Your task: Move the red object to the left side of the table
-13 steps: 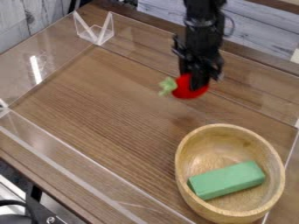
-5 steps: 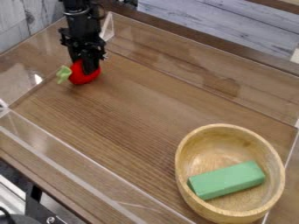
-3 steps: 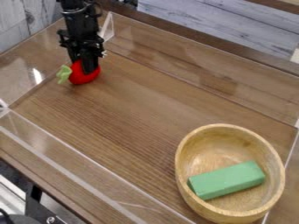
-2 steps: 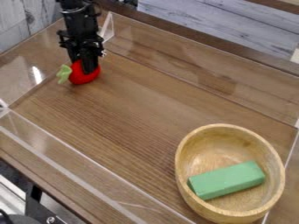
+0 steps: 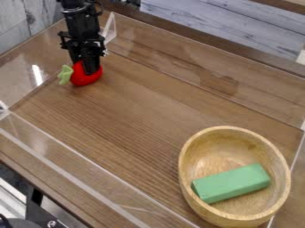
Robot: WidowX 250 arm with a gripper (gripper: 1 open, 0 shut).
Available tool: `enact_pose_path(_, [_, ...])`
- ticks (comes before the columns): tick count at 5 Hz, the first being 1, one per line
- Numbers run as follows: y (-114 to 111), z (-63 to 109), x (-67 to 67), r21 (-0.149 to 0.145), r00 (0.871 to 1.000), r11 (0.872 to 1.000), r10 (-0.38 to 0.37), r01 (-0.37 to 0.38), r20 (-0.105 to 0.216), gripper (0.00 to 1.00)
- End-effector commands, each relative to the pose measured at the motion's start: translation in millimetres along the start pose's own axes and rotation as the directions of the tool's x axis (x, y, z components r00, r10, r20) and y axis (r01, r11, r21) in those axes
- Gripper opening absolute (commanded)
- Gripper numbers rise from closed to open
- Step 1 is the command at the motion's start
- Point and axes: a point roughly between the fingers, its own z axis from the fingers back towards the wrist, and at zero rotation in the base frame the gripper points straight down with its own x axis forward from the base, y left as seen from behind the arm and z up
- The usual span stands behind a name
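Brown wood with long grain lines covers the counter [image 5: 143, 125], and low clear walls [image 5: 48, 165] run around its edges.

Closest to us, at the bottom right, sits a round wooden bowl [image 5: 191, 169]. A green block [image 5: 233, 184] lies flat inside it. The bowl is well apart from everything else, and nothing but the block is touching it.

Past the bowl, the middle of the counter is bare wood.

Far back on the left side, near the clear wall there, is the red object [image 5: 84, 75]. It is small and round, and its light green leafy bit sticks out to the left. It looks like it rests on the wood, but I cannot be sure it is all the way down.

Right on top of it is the black end effector [image 5: 86, 64], pointing almost straight down from the dark arm [image 5: 78, 18]. Its fingers are partly closed and seem to pinch the top of the red object, one on each side.

So I think most of the job is done, because the red object is already on the left side. What is left is small: the fingers need to open and let go, and then the arm can lift away.
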Motion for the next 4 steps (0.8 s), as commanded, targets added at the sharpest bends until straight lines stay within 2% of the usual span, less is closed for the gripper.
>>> enact_pose_path(1, [5.0, -9.3, -6.9, -0.022, 0.999, 1.0, 0.021, -0.022, -0.034, 0.0])
enact_pose_path(4, [-0.2, -15.9, -14.7, -0.071, 0.994, 0.996, 0.039, -0.046, -0.107, 0.0])
